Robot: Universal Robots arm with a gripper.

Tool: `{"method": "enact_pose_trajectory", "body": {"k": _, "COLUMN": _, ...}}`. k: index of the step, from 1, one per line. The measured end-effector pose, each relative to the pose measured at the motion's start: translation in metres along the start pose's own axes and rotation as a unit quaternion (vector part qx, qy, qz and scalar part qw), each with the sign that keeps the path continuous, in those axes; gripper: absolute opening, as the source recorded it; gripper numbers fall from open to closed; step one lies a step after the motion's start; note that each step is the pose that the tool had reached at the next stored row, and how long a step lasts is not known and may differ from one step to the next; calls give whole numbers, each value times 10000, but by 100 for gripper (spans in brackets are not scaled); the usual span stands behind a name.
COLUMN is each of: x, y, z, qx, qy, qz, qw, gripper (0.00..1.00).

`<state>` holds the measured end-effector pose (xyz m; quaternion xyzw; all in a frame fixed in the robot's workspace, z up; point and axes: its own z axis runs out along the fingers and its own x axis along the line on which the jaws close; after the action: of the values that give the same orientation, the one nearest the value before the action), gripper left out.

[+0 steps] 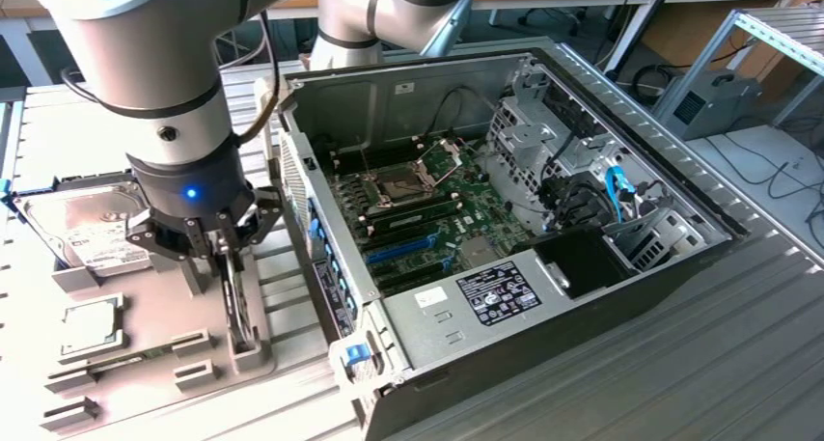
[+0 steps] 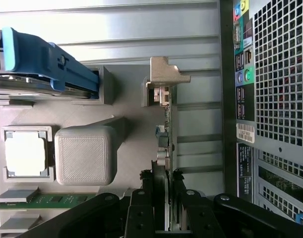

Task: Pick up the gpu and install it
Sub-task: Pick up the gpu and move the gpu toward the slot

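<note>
Arm over the parts fixture beside the open computer case. The gripper (image 1: pixel 227 263) (image 2: pixel 163 174) points straight down, its jaws closed against the two faces of the gpu (image 1: pixel 235 306) (image 2: pixel 165 141), which stands on its long edge directly beneath the wrist. The card's lower edge sits in a slot of the grey holder (image 1: pixel 247 352) (image 2: pixel 129 121) under the gripper. In the wrist view the card runs edge-on out from between the black fingers (image 2: pixel 147 198), and its silver end bracket (image 2: pixel 164 74) lies at the end farthest from them, against a small grey support.

Just beside the gripper, toward the exterior view's right, stands the computer case (image 1: pixel 299 185) (image 2: pixel 280 74), with its side panel off and its motherboard (image 1: pixel 445 209) exposed. On the gripper's opposite side, toward the exterior view's left, the same fixture carries a hard drive (image 1: pixel 84 224) (image 2: pixel 42 74) in a blue-handled carrier, a square CPU chip (image 1: pixel 91 320) (image 2: pixel 25 153) in its tray, and a green memory stick (image 1: pixel 123 364) (image 2: pixel 57 201). All three lie apart from the gripper.
</note>
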<state>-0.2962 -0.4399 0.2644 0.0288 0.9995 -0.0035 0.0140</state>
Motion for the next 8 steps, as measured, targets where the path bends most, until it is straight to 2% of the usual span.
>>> {"method": "enact_pose_trajectory", "body": {"k": 8, "x": -2, "y": 0, "z": -63, "qx": -1, "qy": 0, "qz": 0, "qw": 10000, "gripper": 27}}
